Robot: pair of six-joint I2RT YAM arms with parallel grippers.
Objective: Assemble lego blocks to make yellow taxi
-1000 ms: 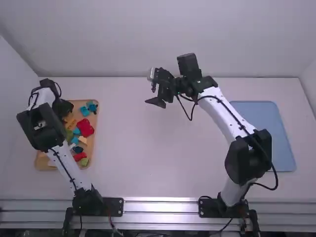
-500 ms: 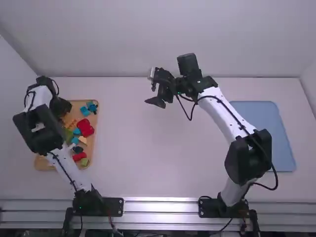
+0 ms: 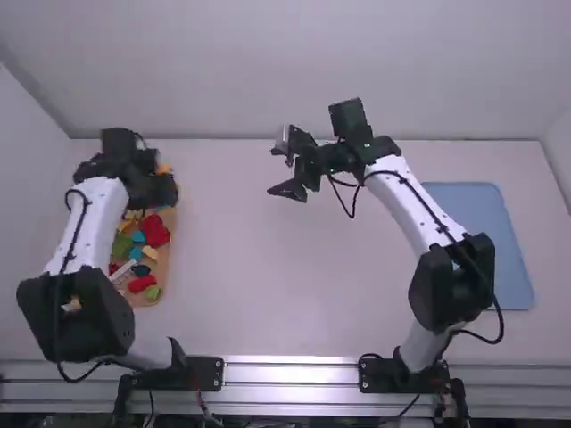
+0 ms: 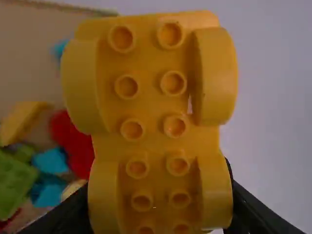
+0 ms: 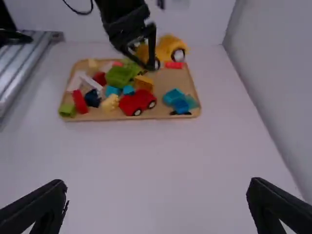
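My left gripper (image 3: 159,185) is above the far part of the wooden tray. Its fingers (image 4: 251,207) in the left wrist view are shut on a yellow car base (image 4: 153,105), a long studded piece with four rounded fenders; the gripper (image 4: 161,209) is at its near end. The right wrist view shows that car base (image 5: 168,46) with dark wheels, held up by the left gripper (image 5: 147,51). Over the far middle of the table hangs my right gripper (image 3: 287,178); in its wrist view the gripper (image 5: 157,202) stands open, nothing between its fingers.
The wooden tray (image 5: 105,116) at the table's left holds a red car piece (image 5: 136,101), green blocks (image 5: 119,75), blue blocks (image 5: 175,99) and other loose pieces. A blue tray (image 3: 482,232) lies at the right, beside the right arm.
The left arm has swung its gripper away from the camera and to the right over the tray, and a bit of yellow now shows beside it. The right arm has shifted slightly right.
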